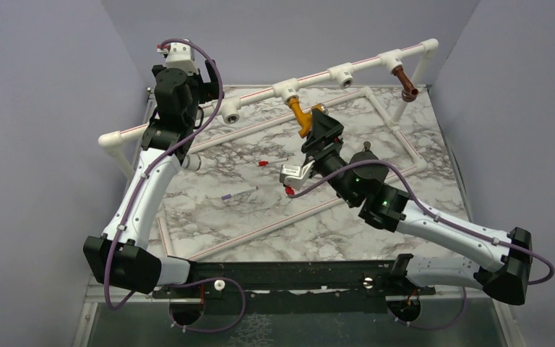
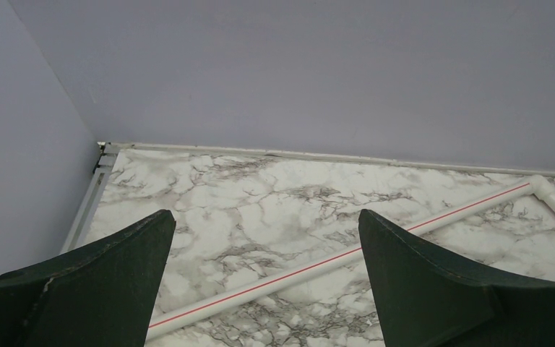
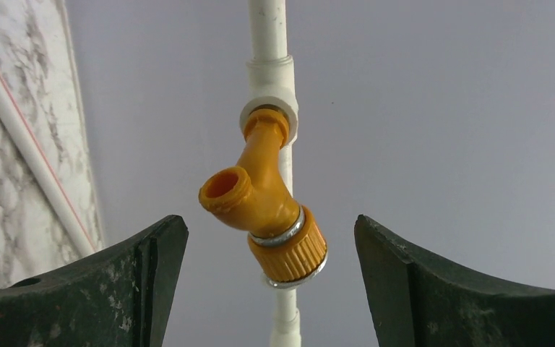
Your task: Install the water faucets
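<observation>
Two faucets are up on the raised pipe rail (image 1: pixel 316 80), and the orange-yellow faucet (image 3: pixel 264 206) is the one that matters right now. In the right wrist view the right claw (image 3: pixel 267 218) is spread wide with nothing in it, and the faucet sits dead centre in the gap, ahead of the tips and touching neither finger (image 3: pixel 144 267). Its neck is seated in a white tee fitting (image 3: pixel 271 83). Its long axis runs from that collar out to the ribbed cap (image 3: pixel 289 249) with its silvery ring, slanting slightly across the line of the pipe, and the side branch (image 3: pixel 225 191) opens off to the camera's left. From above, the claw is just beside the faucet's free end, on the near side, so the way in is straight ahead. My read is that closing would catch the body broadside, across its long axis. How far short the tips are, I can't tell. The right arm is plainly the nearer one. The left claw (image 2: pixel 264 217), also wide open and empty, is up at the back-left corner facing the marble surface (image 2: pixel 260 188) and a red-striped pipe (image 2: pixel 303 271), well apart from both faucets. The dark brown faucet (image 1: pixel 405 82) hangs from a tee farther right along the rail. Writing? None legible: the pipes carry only a red stripe, and the pale block on the right wrist (image 1: pixel 294 173) is too small to read.
</observation>
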Motion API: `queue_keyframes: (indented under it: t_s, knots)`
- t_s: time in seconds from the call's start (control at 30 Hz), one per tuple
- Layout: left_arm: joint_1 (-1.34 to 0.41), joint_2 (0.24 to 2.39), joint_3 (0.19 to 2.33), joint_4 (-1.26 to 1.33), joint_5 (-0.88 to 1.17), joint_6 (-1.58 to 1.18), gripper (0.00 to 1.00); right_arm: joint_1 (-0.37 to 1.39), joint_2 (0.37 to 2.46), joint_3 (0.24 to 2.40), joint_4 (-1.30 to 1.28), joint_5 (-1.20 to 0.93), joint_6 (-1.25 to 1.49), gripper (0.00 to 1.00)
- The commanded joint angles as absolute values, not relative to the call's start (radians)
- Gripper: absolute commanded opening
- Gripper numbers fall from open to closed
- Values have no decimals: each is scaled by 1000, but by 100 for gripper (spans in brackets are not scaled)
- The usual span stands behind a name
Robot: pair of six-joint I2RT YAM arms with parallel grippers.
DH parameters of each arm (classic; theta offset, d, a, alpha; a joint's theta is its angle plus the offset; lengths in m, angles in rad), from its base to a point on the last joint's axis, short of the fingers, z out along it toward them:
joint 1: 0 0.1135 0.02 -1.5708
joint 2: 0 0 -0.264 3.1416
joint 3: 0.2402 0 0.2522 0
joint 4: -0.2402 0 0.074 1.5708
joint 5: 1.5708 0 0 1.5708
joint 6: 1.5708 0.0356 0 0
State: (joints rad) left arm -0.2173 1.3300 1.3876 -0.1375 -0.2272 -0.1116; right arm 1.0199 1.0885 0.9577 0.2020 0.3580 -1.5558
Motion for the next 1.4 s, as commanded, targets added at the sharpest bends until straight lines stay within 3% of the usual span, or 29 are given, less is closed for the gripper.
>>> queue_keyframes:
  t_s: [0.0, 0.5, 0.6, 0.87, 1.37]
  knots:
    - [-211, 1391, 1328, -302, -206, -109, 99, 1026, 1146, 950, 356, 427, -1812, 90]
    - [-210, 1396, 1330, -304, -207, -107, 99, 1033, 1264, 954, 464, 450, -1830, 70]
    - [-210, 1396, 1330, -304, -207, -108, 99, 1034, 1276, 955, 476, 472, -1817, 57]
    - [-211, 1398, 1331, -305, -206, -109, 99, 1044, 1305, 965, 537, 572, -1725, 3]
    - [-208, 1394, 1331, -306, -203, -111, 99, 1064, 1267, 1080, 457, 514, -599, 1]
